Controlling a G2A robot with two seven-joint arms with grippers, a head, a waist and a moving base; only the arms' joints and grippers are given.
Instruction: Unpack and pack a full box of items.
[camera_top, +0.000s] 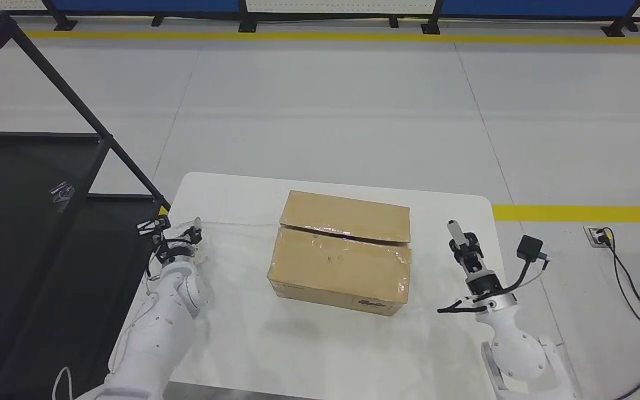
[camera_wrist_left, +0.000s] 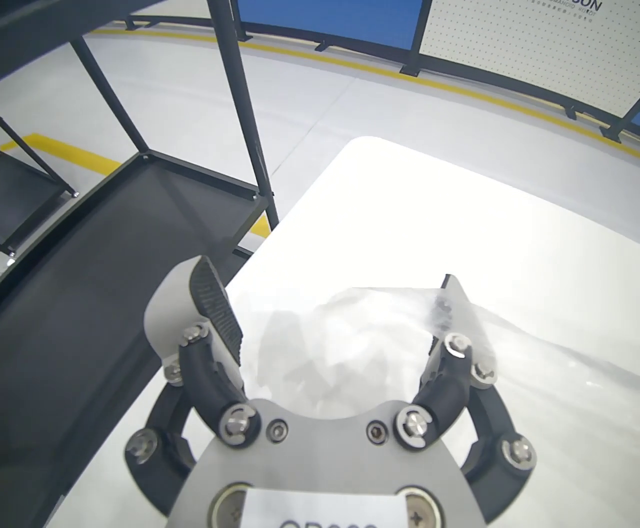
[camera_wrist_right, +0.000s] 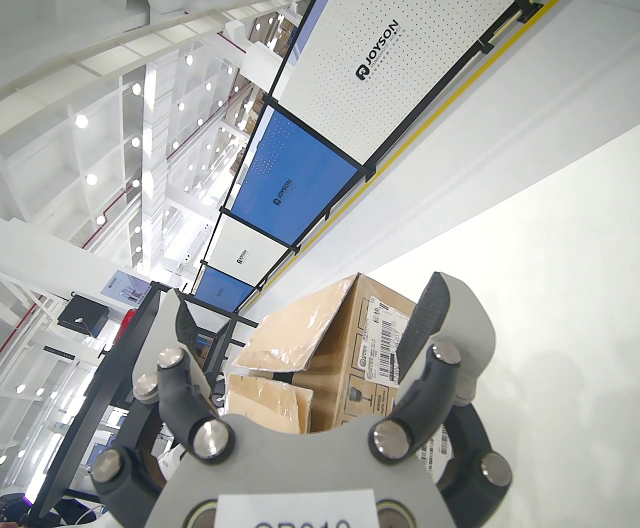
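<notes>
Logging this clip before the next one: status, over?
Both open, empty: left gripper over clear plastic sheet, right gripper beside box. Box central on table, flaps folded over, ungripped. Black rack close beside left arm.

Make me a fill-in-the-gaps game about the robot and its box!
The cardboard box rests on a table coloured ____.
The left end effector and the right end effector are both ____, not shut.
The clear plastic film lies by the ____ end effector.
Missing words: white, open, left.
</notes>
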